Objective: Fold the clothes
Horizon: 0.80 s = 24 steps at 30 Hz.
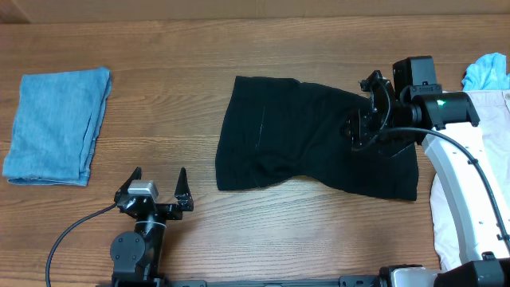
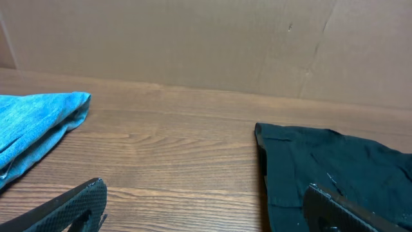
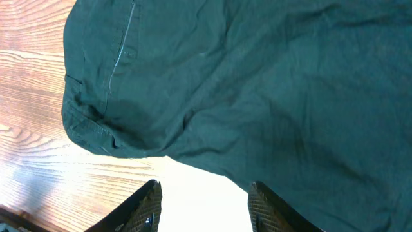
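Note:
The black shorts (image 1: pixel 287 135) lie spread out in the middle of the table, with one leg reaching to the right. My right gripper (image 1: pixel 356 127) hovers over the shorts' right part, open and empty. In the right wrist view its fingers (image 3: pixel 205 190) frame bare table just below the dark cloth (image 3: pixel 257 84). My left gripper (image 1: pixel 158 177) is open and empty near the front edge, left of the shorts. In the left wrist view its fingers (image 2: pixel 205 193) span bare wood, with the shorts (image 2: pixel 335 161) at the right.
A folded faded-blue garment (image 1: pixel 56 123) lies at the far left and shows in the left wrist view (image 2: pixel 32 122). A light-blue garment (image 1: pixel 486 72) and a pale beige one (image 1: pixel 496 108) lie at the right edge. A cardboard wall (image 2: pixel 206 45) stands behind the table.

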Each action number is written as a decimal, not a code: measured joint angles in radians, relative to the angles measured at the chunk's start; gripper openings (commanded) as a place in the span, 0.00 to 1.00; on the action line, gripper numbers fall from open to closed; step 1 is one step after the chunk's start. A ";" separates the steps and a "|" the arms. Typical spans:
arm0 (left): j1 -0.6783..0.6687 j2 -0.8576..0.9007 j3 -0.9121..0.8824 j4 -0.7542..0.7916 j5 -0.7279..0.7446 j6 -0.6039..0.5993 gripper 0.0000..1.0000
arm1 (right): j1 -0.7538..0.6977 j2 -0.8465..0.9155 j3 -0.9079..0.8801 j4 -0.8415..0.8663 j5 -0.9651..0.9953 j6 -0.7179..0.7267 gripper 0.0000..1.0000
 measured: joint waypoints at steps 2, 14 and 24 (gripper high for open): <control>0.000 0.000 0.000 0.000 0.000 0.000 1.00 | 0.000 0.000 0.000 0.008 0.000 0.000 0.48; 0.000 0.000 0.000 0.000 0.000 0.000 1.00 | 0.000 0.000 0.000 0.008 0.028 0.000 0.56; 0.000 0.000 0.000 0.000 0.000 0.000 1.00 | 0.000 0.000 0.000 0.032 0.046 0.019 0.60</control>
